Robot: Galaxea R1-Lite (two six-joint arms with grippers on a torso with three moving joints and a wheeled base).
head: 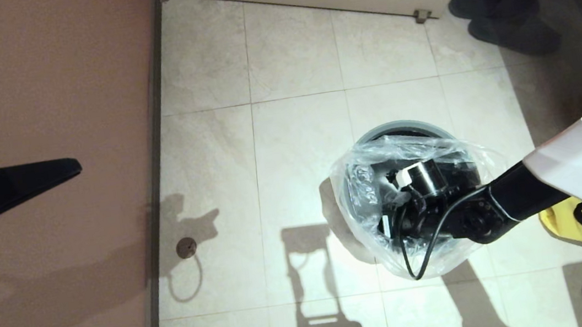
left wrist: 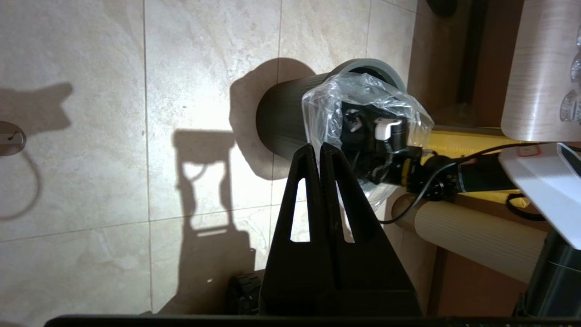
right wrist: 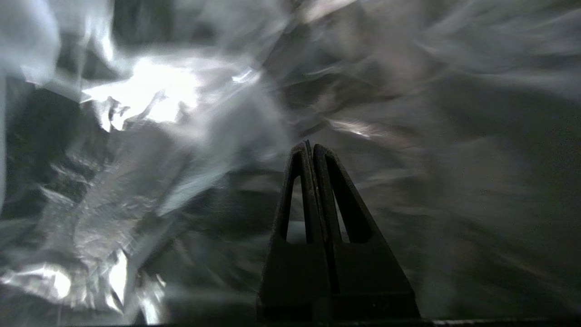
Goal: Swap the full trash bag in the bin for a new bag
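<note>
While the bin [head: 403,126] stands upright on the pale tiled floor [head: 290,63], the new bag [head: 351,175] lies draped over its mouth, clear and crinkled, with folds spilling over the near and left sides of the rim; only the far arc of the light grey rim shows bare in the head view. Reaching in from the right, the right arm goes down into the bag's opening, so that the right gripper [right wrist: 311,146] sits inside, with plastic all around it; its two fingers are pressed together tip to tip, and nothing can be seen pinched between them. Off at the left edge of the head view, the left gripper [left wrist: 319,146] hangs in the air well apart from the bin, in front of the brown wall [head: 36,78]; its fingers are likewise closed flat against each other and hold nothing. Beneath the right arm lies a yellow bag [head: 570,218]; a pair of dark slippers [head: 506,20] rests farther off.
</note>
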